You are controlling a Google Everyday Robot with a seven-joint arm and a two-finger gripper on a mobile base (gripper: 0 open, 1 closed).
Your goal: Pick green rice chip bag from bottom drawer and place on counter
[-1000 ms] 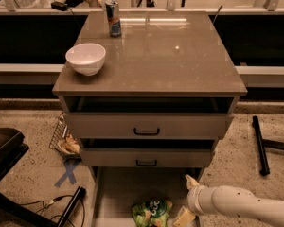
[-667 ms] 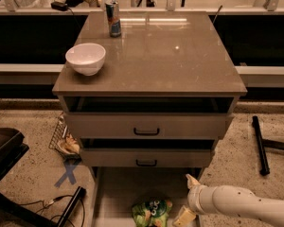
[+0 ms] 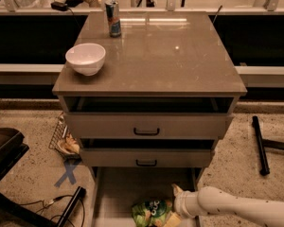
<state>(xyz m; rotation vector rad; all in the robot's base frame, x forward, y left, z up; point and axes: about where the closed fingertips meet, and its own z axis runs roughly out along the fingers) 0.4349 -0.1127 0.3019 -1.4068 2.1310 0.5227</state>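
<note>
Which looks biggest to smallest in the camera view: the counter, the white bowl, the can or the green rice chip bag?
Largest: counter, by far.
Then white bowl and green rice chip bag, which look alike; the bag is nearer the camera.
Smallest: can.
The gripper sits beside the bag over the bottom drawer.

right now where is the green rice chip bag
The green rice chip bag lies in the open bottom drawer, low centre of the camera view, with the gripper just to its right in the picture.

Speckled floor [image 3: 31, 174], blue tape cross [image 3: 67, 173], black pole [image 3: 259, 145], warm dim light
</note>
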